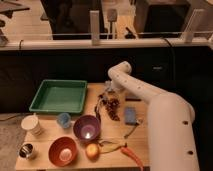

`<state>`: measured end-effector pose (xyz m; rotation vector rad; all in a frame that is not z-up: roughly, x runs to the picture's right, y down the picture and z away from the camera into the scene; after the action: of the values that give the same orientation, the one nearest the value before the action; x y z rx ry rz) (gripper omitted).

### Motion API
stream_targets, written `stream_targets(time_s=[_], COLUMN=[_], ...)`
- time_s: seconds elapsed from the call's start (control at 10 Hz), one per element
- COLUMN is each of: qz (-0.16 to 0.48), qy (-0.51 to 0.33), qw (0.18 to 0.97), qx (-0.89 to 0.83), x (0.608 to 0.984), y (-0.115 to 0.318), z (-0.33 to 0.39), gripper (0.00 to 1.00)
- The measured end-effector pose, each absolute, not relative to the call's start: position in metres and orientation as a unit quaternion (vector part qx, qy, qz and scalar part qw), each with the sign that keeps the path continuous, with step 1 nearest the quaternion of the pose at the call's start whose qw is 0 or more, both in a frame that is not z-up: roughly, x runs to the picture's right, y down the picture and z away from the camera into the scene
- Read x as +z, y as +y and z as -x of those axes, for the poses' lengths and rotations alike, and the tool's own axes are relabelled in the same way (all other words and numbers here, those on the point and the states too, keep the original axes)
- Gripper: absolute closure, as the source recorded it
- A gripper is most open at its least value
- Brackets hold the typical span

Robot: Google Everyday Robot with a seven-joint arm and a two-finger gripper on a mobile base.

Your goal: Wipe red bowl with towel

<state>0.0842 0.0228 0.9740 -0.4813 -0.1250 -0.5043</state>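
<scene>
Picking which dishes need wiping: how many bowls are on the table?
2. The red bowl sits at the front left; the purple bowl is just behind and right of it. The gripper is mid-table, beyond both. None seem hidden.

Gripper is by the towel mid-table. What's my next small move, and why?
Probably ease the gripper down onto the towel to secure it. The gripper sits by the towel, and the red bowl lies apart at the front left, past the purple bowl, so wiping cannot start yet.
</scene>
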Motion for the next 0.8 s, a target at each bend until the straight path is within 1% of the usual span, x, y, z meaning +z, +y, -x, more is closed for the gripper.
stream_targets(time_s=[0.8], qz=[0.17], qy=[-0.076], qw=[0.952], qx=[-0.242], x=[0.992], y=[-0.007], z=[-0.08], gripper=[0.2])
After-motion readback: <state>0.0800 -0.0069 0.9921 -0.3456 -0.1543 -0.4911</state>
